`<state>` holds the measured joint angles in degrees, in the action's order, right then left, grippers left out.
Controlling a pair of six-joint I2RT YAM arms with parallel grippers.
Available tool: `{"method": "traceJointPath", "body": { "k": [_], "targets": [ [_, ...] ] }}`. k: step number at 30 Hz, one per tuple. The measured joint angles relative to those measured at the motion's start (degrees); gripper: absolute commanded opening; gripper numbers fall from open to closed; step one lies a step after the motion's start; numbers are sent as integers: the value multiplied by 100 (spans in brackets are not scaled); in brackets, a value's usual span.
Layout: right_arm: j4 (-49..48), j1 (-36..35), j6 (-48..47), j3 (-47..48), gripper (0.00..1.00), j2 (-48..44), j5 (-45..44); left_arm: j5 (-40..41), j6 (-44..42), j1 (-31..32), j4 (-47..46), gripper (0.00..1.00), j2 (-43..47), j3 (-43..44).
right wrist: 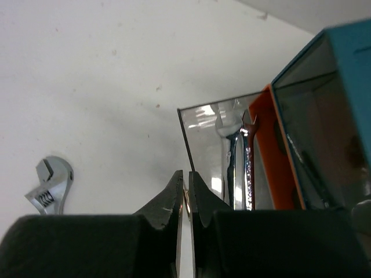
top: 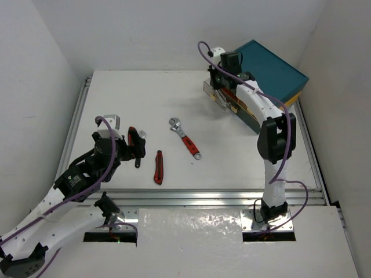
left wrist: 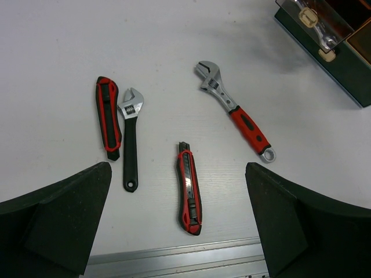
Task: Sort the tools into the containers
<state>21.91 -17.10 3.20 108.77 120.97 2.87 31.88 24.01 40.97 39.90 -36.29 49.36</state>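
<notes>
The right end effector [right wrist: 185, 176] has its jaws drawn almost together, with only a thin slit between them. The slit sits over the top edge of the front wall of the clear drawer [right wrist: 203, 139]. Whether the jaws pinch that wall or merely straddle it, I cannot tell. The drawer stands pulled out of the teal-topped chest [top: 272, 69], and two silver spanners [right wrist: 230, 165] lie side by side inside it. An orange drawer [right wrist: 268, 150] sits right beside the clear one in the chest.

The left end effector [left wrist: 177, 168] is spread wide and holds nothing. It hangs above the counter [top: 232, 168], well apart from the chest.

Four tools lie loose on the counter: two adjustable wrenches and two utility knives.
- The red-handled adjustable wrench [left wrist: 235, 110] lies nearest the chest.
- One red-and-black utility knife [left wrist: 189, 194] lies farther from the chest.
- The black-handled adjustable wrench [left wrist: 130, 145] and the second utility knife [left wrist: 108, 119] lie just beside each other, farthest from the chest and near the left end effector.
</notes>
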Motion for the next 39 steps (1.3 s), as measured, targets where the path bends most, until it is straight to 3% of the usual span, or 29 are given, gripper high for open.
{"method": "traceJointPath", "body": {
  "k": [13,18,28,39],
  "targets": [
    [778,2,-348,782,3,546,791,-2,-2,0,-24,100,2,0],
    [826,-4,-426,953,0,1032,103,-7,-2,0,-26,100,2,0],
    [330,46,-542,916,0,1051,-1718,-24,-4,0,-24,100,-15,0],
    [-684,-11,-1233,162,0,809,-2308,-66,-22,0,-26,100,-20,0]
  ]
}}
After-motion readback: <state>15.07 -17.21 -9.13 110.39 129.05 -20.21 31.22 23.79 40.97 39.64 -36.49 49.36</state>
